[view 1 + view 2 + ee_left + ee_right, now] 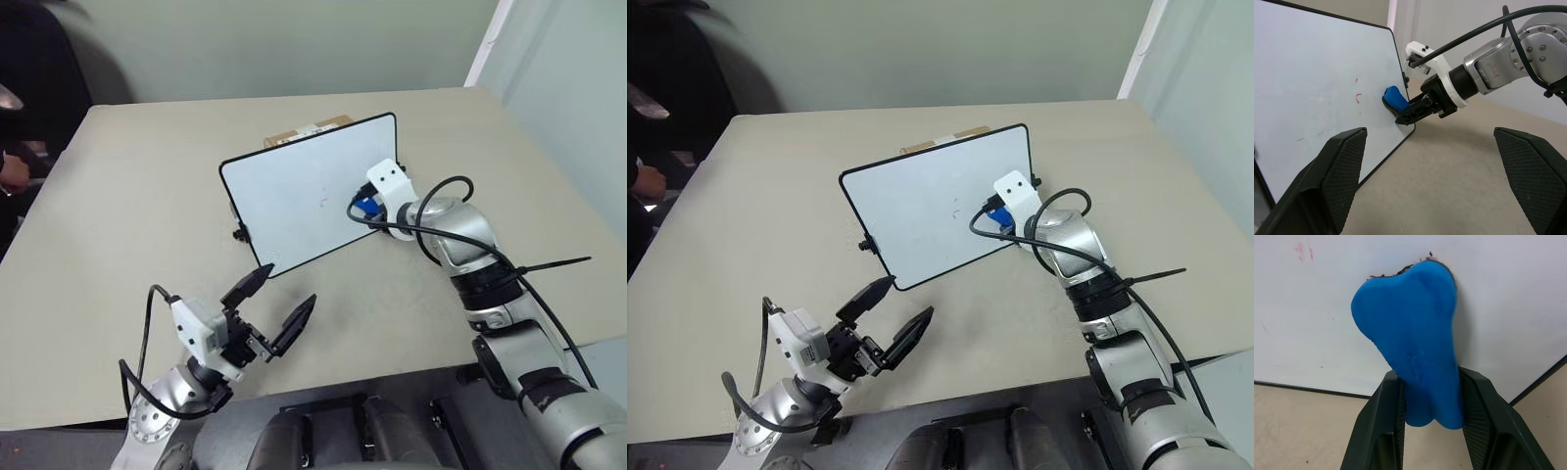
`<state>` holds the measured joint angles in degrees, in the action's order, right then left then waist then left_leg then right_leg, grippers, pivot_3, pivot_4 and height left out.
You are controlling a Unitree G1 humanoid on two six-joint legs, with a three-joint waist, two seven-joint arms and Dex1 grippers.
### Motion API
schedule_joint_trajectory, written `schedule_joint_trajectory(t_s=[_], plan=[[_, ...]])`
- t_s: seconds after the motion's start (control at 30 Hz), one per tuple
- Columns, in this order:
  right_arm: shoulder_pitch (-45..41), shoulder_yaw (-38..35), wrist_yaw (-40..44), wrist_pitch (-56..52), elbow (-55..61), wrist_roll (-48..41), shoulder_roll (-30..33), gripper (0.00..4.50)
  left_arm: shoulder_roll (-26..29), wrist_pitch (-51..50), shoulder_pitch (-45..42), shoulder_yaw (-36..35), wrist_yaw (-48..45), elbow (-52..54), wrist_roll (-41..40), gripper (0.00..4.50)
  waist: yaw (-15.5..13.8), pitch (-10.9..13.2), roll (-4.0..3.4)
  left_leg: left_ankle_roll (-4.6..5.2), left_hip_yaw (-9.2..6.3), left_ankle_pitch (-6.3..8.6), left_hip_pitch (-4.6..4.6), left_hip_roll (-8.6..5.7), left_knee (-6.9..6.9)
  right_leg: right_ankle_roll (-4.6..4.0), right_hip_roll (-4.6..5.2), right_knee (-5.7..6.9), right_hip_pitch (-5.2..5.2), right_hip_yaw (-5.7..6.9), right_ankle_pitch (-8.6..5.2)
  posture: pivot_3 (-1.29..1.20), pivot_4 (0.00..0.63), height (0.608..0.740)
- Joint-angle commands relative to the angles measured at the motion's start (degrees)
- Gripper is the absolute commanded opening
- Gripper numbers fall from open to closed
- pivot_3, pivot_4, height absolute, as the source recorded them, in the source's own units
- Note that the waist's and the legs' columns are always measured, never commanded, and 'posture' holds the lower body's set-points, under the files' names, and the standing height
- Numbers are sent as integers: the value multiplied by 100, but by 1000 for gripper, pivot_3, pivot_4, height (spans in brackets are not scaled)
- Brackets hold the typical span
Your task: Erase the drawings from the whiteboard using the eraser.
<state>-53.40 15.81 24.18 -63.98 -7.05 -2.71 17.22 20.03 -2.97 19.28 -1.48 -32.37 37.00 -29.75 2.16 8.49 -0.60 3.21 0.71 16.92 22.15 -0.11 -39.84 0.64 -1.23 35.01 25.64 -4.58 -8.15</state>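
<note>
Right hand (1422,396) grips the eraser (1413,333) — its far end pressed against the whiteboard (294,196), right of faint red drawings (1357,95). Left hand (279,305) — open, near side of the tabletop (137,196).

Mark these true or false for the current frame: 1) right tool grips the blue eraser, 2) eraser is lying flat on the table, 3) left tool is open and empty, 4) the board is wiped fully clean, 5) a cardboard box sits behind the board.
1) True. The right tool is shut on the eraser.
2) False. The eraser's end is pressed against the whiteboard, which stands propped up on the table.
3) True. The left tool hovers over the table with its fingers apart and nothing between them.
4) False. Faint traces of the red drawings remain beside the eraser.
5) True. The cardboard box shows just over the board's top edge.
</note>
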Motion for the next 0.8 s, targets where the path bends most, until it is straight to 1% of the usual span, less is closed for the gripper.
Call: schedule_joint_trajectory(t_s=[0.03, 0.1, 0.23, 0.43, 0.57, 0.67, 0.8], plan=[[-35, 208, 284, 58, 723, -158, -68, 1570, -19, 56, -7, 49, -28, 84, 0, 4500, 11, 0, 0, -5, 0, -3, 7, 0, 1, 0, 0, 0, 0, 0, -1, 0, 150, 740], [4, 348, 410, 60, 904, -206, -89, 1570, -28, 62, -18, 57, -23, 65, 5, 4500, 11, 0, 0, -30, 0, -17, 12, 2, 2, 0, -3, 0, 4, 0, -2, 0, 150, 740], [-32, 565, 594, 203, 1049, -225, -117, 1570, -42, 67, -28, 60, -19, 50, 11, 4500, 1, 0, 0, -29, 0, -17, 12, 4, 2, -1, -3, -2, 12, 1, -6, 0, 150, 740], [-487, 204, 343, 441, 491, -99, -270, 1570, -65, 101, 38, 41, -21, 66, 18, 4500, 23, 0, 0, -15, 0, -10, 12, 3, -15, -4, -3, -1, 11, 0, 1, 0, 150, 740], [-562, 15, 118, 519, 163, -24, -330, 1570, -79, 117, 107, 14, -11, 110, 18, 4500, 25, 0, 0, -1, 0, -15, 10, 7, -13, -17, -5, 6, 13, 0, 18, 0, 150, 740], [-524, 2, 97, 462, 161, -65, -389, 1570, -68, 116, 151, -20, -14, 148, -9, 4500, 19, 0, 0, -1, -1, -27, 9, 8, -12, -23, -5, 7, 13, 1, 29, 0, 150, 740], [-332, 185, 277, 318, 472, -182, -448, 1570, -48, 93, 204, -27, -17, 201, -19, 4500, 21, 0, 0, -3, 0, -29, 10, 8, -12, -19, -6, 5, 13, 1, 31, 0, 150, 740]])
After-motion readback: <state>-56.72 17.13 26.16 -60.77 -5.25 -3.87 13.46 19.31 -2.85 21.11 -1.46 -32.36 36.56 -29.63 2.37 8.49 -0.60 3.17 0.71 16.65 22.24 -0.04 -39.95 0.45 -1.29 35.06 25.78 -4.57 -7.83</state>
